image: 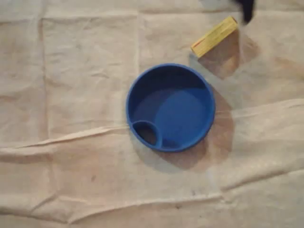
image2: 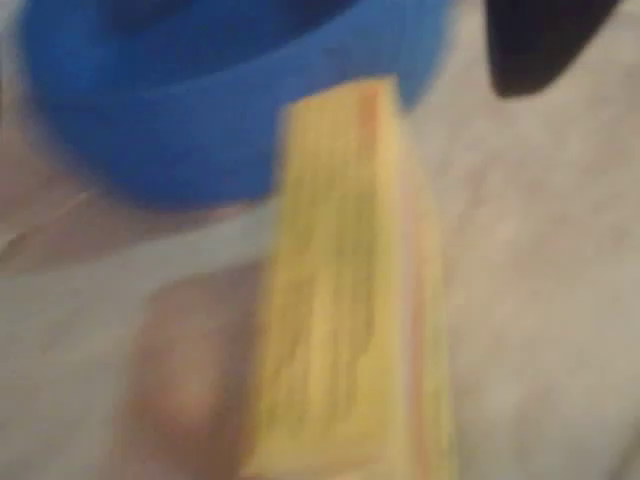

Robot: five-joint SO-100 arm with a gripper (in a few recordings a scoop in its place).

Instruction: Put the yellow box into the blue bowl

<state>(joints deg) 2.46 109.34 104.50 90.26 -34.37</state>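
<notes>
The yellow box [image: 214,36] was found outside the bowl, toward the upper right corner of the cloth [image: 71,71] as laid out in the overhead view. It was set slantwise there, with its lower end turned toward the blue bowl [image: 129,102] and a bare strip of cloth left between the two. A broad shadow was cast on the cloth along the box's lower right side. Whether the box was resting on the cloth or raised a little above it could not be settled from that shadow.

In the wrist view, which was heavily blurred, the yellow box [image2: 340,300] was seen running up the middle of the picture, its far end pointed at the wall of the blue bowl [image2: 180,130].

The gripper [image: 246,9] was seen as a dark shape at the upper edge of the cloth, just beside the box's far end, and one dark finger [image2: 540,45] was shown to the upper right of the box in the wrist view. The pincer was neither clamped on the box nor set about it yet.

The bowl was placed near the middle of the cloth, with nothing held in it; a small oval pocket [image: 147,133] was noted inside its lower left rim.

The task was therefore judged to be at an early stage: the box had not yet been reached, and nothing had been delivered. The grasping of the box, its carrying over the rim and its release into the bowl were left to be done.
</notes>
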